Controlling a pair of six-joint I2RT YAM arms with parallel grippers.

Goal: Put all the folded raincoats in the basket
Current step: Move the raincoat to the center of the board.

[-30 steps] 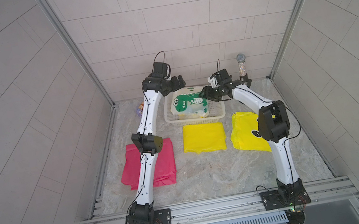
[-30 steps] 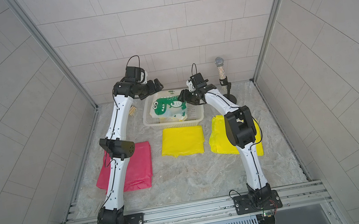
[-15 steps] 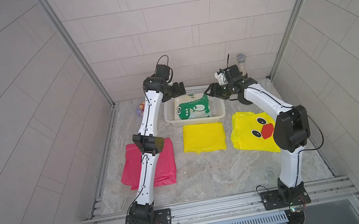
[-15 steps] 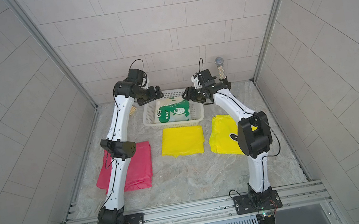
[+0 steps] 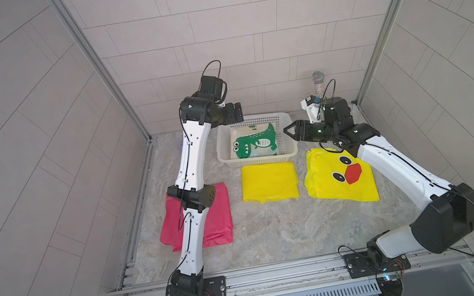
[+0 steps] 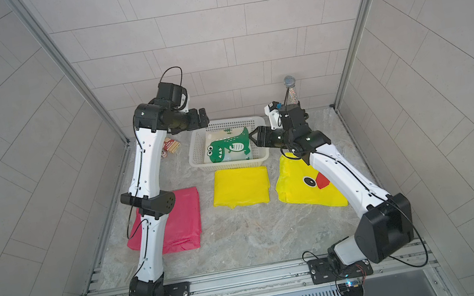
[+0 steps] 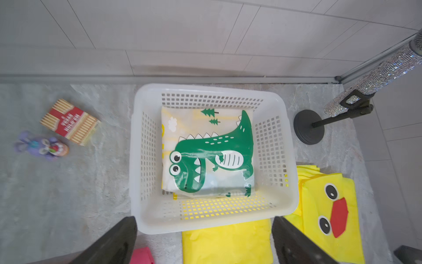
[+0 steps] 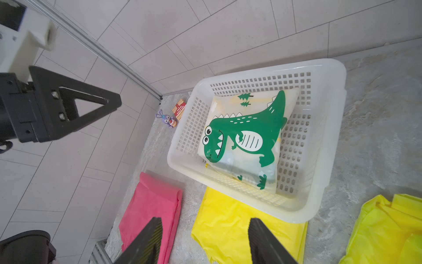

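A white rectangular plastic basket [image 5: 258, 160] with perforated grid sides is sitting at the back of a marbled tabletop [image 5: 276, 239]. A folded cream raincoat [image 5: 254, 144] printed with a green dinosaur is lying nearly flat inside the basket, picture side up.

A second ago both grippers were crowding over the basket with this raincoat tilted between them. Now they are hanging clear of it, so the release looks done.

The left gripper [image 5: 237, 112] is hovering above the basket's back left corner, its jaws spread fully wide and holding nothing. The right gripper [image 5: 289, 131] is hovering just beside the basket's right rim, its jaws partly apart and also empty.

A folded yellow raincoat with a duck face [image 5: 339, 174] is lying to the front right of the basket. A plain yellow folded raincoat [image 5: 268, 182] is lying just in front of the basket. A pink folded raincoat [image 5: 211, 217] is lying to the front left, well apart from it.

By this view, one raincoat is delivered and three are waiting outside the basket.
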